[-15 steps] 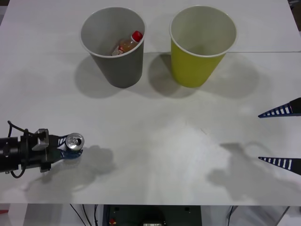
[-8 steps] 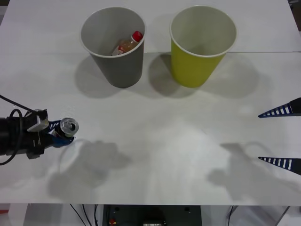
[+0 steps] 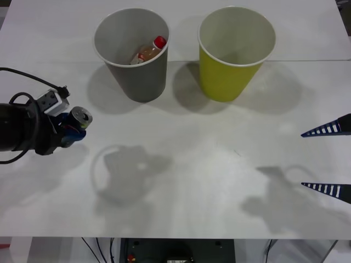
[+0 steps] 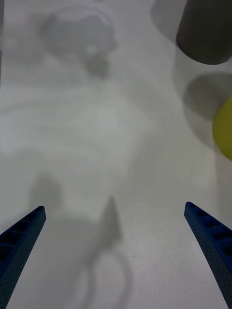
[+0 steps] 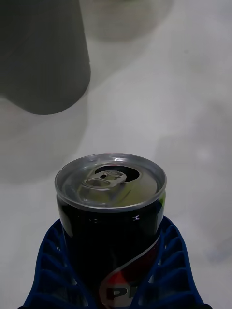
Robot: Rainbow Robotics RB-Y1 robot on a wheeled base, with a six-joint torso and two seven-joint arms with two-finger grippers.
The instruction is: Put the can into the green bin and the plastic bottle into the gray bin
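Above the table's left, left claw (image 3: 70, 125) gripping can (image 3: 82, 116) (seemingly lifted) — right claw (image 3: 327, 159) spread.

The plastic bottle (image 3: 149, 51) sits partly hidden, apparently leaning, inside the gray bin (image 3: 134, 76).

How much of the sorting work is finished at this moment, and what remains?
Done: the plastic bottle lies inside the gray bin. In hand: the left gripper is shut on the can, held above the table at the robot's left. Left: carry the can to the green bin and drop it in. The right gripper waits open at the right edge.
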